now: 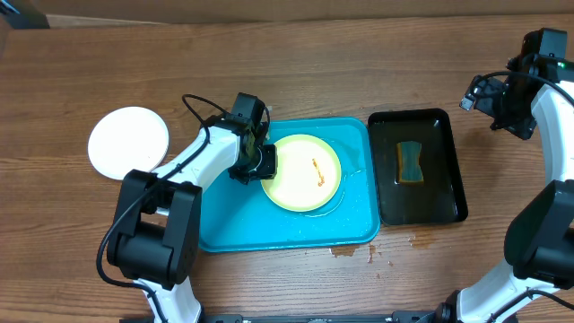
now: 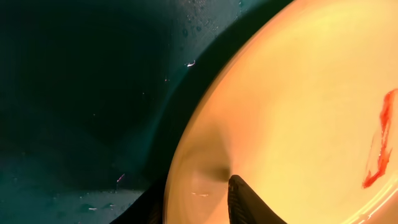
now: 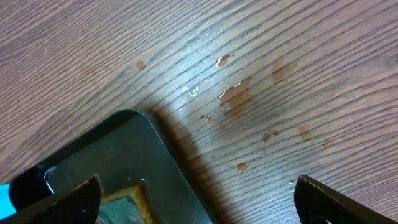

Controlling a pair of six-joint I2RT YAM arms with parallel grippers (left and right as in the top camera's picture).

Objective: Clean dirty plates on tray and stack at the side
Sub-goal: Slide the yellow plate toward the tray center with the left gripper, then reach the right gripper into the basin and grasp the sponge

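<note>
A pale yellow-green plate with an orange smear lies on the turquoise tray. My left gripper is shut on the plate's left rim. In the left wrist view, one finger lies on top of the plate and the other below its edge, with the gripper pinching the rim. A white plate sits on the table left of the tray. A third plate is not visible. My right gripper is open and empty above the table's far right, and in the right wrist view it hangs over wood.
A black tray holding a sponge stands right of the turquoise tray; its corner and the sponge show in the right wrist view. Brown droplets lie on the wood. A wet patch lies at the tray's front.
</note>
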